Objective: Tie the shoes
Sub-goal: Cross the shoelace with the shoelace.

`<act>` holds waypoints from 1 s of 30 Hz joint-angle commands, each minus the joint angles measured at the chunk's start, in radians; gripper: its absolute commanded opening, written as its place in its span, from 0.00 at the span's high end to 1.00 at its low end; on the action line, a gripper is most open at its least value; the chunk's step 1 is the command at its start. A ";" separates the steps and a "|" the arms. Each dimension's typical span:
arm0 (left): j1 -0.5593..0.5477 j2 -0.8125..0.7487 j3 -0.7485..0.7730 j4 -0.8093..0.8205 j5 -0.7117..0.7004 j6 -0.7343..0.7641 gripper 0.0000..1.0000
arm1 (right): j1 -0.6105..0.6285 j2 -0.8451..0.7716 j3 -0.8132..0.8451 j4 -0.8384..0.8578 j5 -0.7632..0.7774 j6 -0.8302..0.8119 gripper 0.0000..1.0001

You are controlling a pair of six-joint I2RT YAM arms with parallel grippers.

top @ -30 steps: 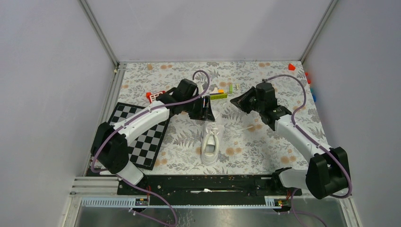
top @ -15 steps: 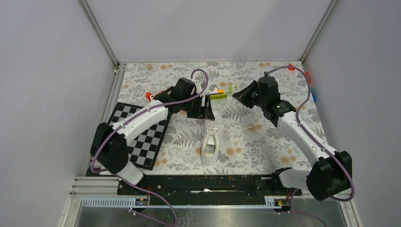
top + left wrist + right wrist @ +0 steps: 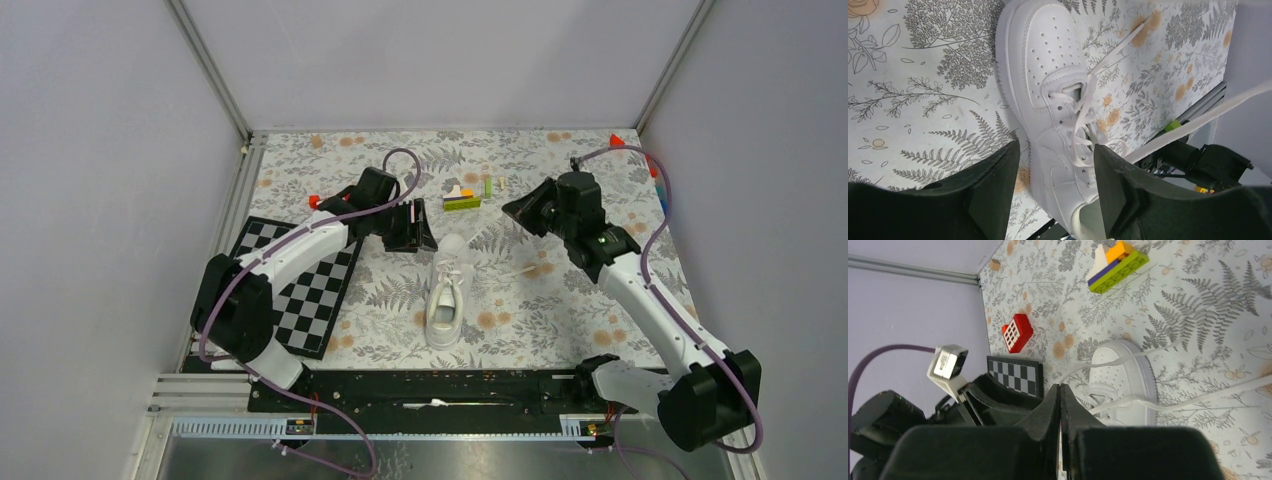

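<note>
Left wrist view: my left jaws stand half apart, empty, above the all-white low-top sneaker on the floral counter; my right jaws are pressed shut. White laces loose, no bow yet.

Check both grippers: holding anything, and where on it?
Left gripper is open above the sneaker, holding nothing. Right gripper is shut; a lace runs up to its tips, but whether it is pinched cannot be told.

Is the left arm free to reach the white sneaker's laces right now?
Likely yes: the left gripper hangs above the white low-top sneaker, jaws open, its white laces unobstructed below; the shut right gripper sits off to one side.
</note>
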 commanded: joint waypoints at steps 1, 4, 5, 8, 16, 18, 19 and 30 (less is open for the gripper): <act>0.011 0.039 0.007 0.043 0.084 -0.069 0.41 | -0.004 -0.076 -0.063 -0.027 0.039 -0.020 1.00; 0.011 0.073 0.004 0.061 0.133 -0.103 0.40 | -0.004 -0.105 -0.089 -0.038 0.045 -0.020 1.00; 0.011 0.082 0.002 0.073 0.149 -0.117 0.40 | -0.003 -0.111 -0.095 -0.040 0.046 -0.019 1.00; 0.010 0.111 0.000 0.101 0.186 -0.142 0.40 | -0.004 -0.118 -0.099 -0.046 0.045 -0.019 1.00; -0.010 0.154 0.004 0.105 0.245 -0.150 0.78 | -0.004 -0.130 -0.100 -0.054 0.050 -0.016 1.00; -0.010 0.147 0.003 0.110 0.257 -0.153 0.97 | -0.004 -0.132 -0.103 -0.055 0.052 -0.014 1.00; -0.010 0.136 0.005 0.107 0.249 -0.152 1.00 | -0.004 -0.134 -0.103 -0.055 0.052 -0.013 1.00; -0.008 -0.099 0.044 -0.020 -0.010 -0.061 1.00 | -0.004 -0.151 -0.108 -0.064 0.049 -0.013 1.00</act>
